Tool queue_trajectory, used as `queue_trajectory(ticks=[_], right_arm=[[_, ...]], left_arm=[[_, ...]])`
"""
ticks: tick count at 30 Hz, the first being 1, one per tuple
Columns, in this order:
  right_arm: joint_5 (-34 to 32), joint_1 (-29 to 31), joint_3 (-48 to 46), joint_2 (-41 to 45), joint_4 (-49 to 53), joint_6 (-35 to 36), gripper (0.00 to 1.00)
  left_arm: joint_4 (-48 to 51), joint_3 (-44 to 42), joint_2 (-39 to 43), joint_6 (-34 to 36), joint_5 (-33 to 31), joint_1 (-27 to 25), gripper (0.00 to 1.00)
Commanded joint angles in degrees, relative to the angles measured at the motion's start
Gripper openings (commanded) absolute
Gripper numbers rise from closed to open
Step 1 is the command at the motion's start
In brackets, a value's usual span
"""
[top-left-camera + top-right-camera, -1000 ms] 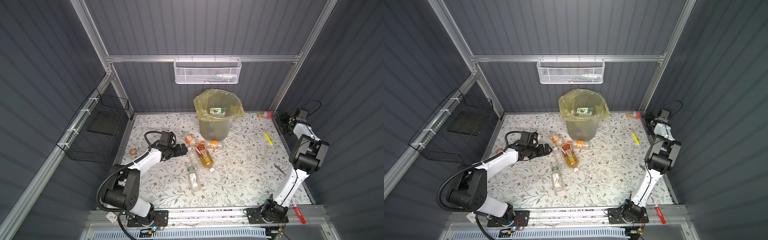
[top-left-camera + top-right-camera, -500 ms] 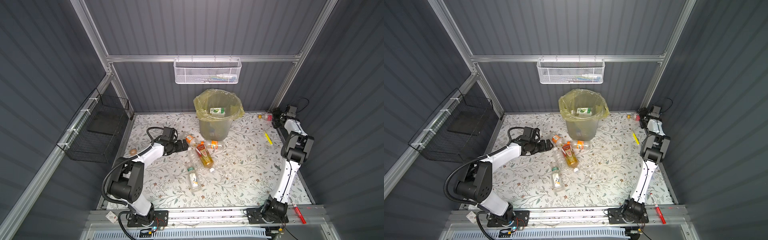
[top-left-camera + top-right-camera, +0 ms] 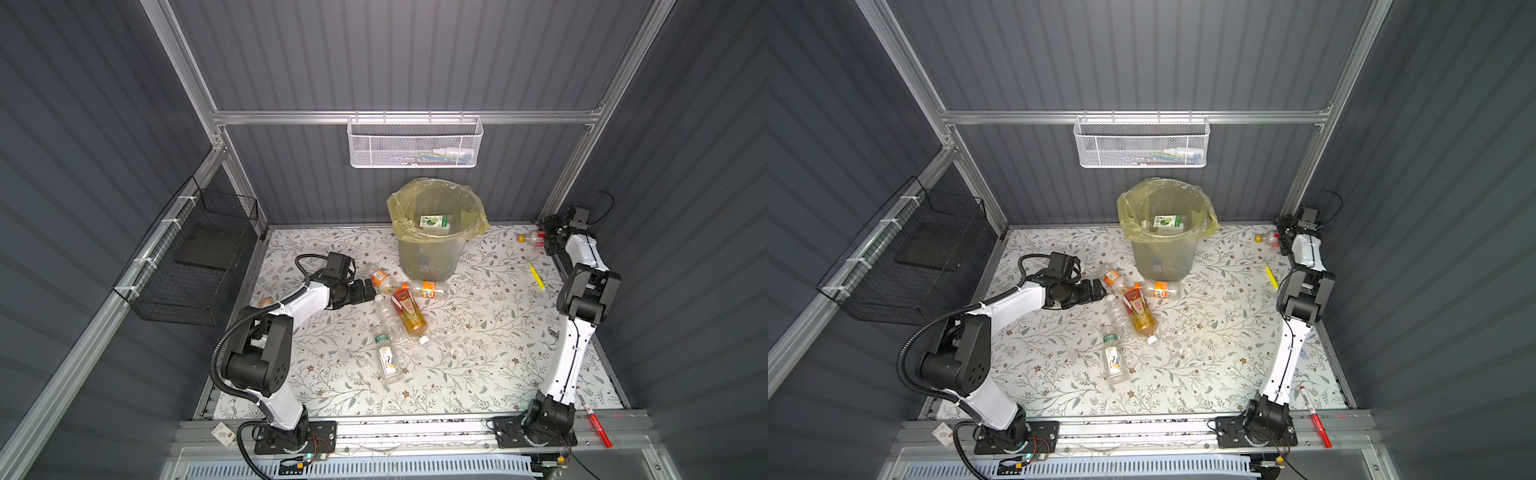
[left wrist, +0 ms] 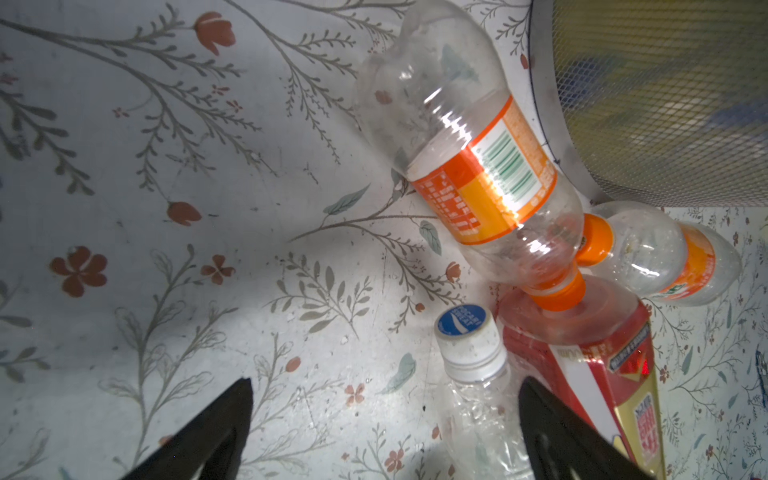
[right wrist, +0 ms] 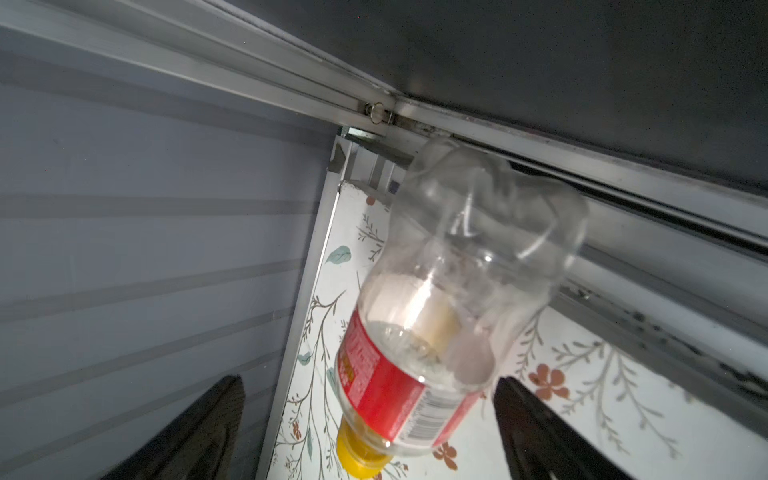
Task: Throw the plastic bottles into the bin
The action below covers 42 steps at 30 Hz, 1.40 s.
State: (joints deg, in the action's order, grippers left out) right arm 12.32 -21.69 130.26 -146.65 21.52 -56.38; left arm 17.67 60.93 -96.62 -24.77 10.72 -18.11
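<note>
The right gripper point(image 5: 370, 380) stood open astride a clear, red-labelled, yellow-capped plastic bottle point(image 5: 449, 299) in the far right corner. The left gripper point(image 4: 386, 380), wide open, straddled a crumpled white-capped clear bottle point(image 4: 469, 353) near the grey yellow-bagged bin point(image 3: 430, 253).

Glossy plastic bottles point(image 4: 469, 158); seemingly mesh bin point(image 4: 665, 104)

Bin point(image 3: 432, 257): grey, yellow-lined, upright, beyond left fingers point(image 4: 208, 436); green-labelled bottle point(image 3: 434, 221) inside. White-capped bottle point(image 4: 469, 345), clear, lay between those fingers; orange-labelled bottles point(image 4: 478, 166) and amber bottle point(image 3: 409, 311) lay just ahead. Red-labelled bottle point(image 5: 436, 332), yellow-capped, lay between right fingers point(image 5: 540, 436).
</note>
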Motion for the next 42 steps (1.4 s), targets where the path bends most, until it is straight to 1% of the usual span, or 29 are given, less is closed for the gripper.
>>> queue_trajectory(ticks=[1, 8, 14, 20, 25, 28, 29, 31, 33, 36, 38, 42], right_arm=[[-5.0, -3.0, 1.5, -2.8, 4.9, -1.4, 0.93], [-5.3, -3.6, 3.9, -4.9, 8.7, -0.5, 0.89], [-6.4, -4.0, 8.3, -6.9, 14.2, 4.1, 0.86], [-7.7, -4.6, 8.3, -7.0, 17.6, 7.2, 0.85], [-8.5, -5.4, 9.3, -7.2, 19.5, 8.9, 0.82], [-7.4, -5.9, 9.3, -6.8, 22.1, 10.0, 0.81], [-6.6, -6.1, 8.4, -5.7, 22.7, 10.4, 0.82], [-6.5, -6.1, 2.6, -1.4, 21.4, 11.4, 0.82], [-6.5, -6.0, -9.0, 6.1, 14.7, 11.5, 0.83], [-6.3, -6.2, -23.6, 16.4, 6.3, 10.5, 0.83], [-5.6, -6.3, -28.8, 20.6, 3.3, 9.8, 0.84], [-2.5, -6.3, -32.8, 25.5, 1.1, 8.3, 0.84]], left_arm=[[1.6, 1.7, -1.4, 1.2, 1.6, 0.7, 1.00], [1.9, 2.3, -2.4, 1.6, 2.7, 1.0, 1.00], [2.2, 1.9, -2.3, 2.0, 3.3, 1.9, 1.00], [2.2, 2.1, -2.9, 2.5, 4.5, 2.5, 1.00], [1.9, 1.6, -3.1, 2.8, 5.1, 3.1, 1.00], [1.8, 1.3, -2.9, 2.8, 5.6, 3.3, 1.00], [1.8, 1.2, -2.7, 2.8, 5.6, 3.3, 1.00], [1.5, 0.9, -2.2, 2.9, 5.4, 3.4, 1.00], [1.4, 0.6, -1.9, 2.9, 5.3, 3.4, 1.00], [0.4, -0.1, -1.2, 2.6, 5.7, 3.4, 1.00], [0.3, -0.1, -1.0, 2.6, 5.6, 3.4, 1.00], [0.0, -0.1, -0.4, 2.7, 5.6, 3.4, 1.00]])
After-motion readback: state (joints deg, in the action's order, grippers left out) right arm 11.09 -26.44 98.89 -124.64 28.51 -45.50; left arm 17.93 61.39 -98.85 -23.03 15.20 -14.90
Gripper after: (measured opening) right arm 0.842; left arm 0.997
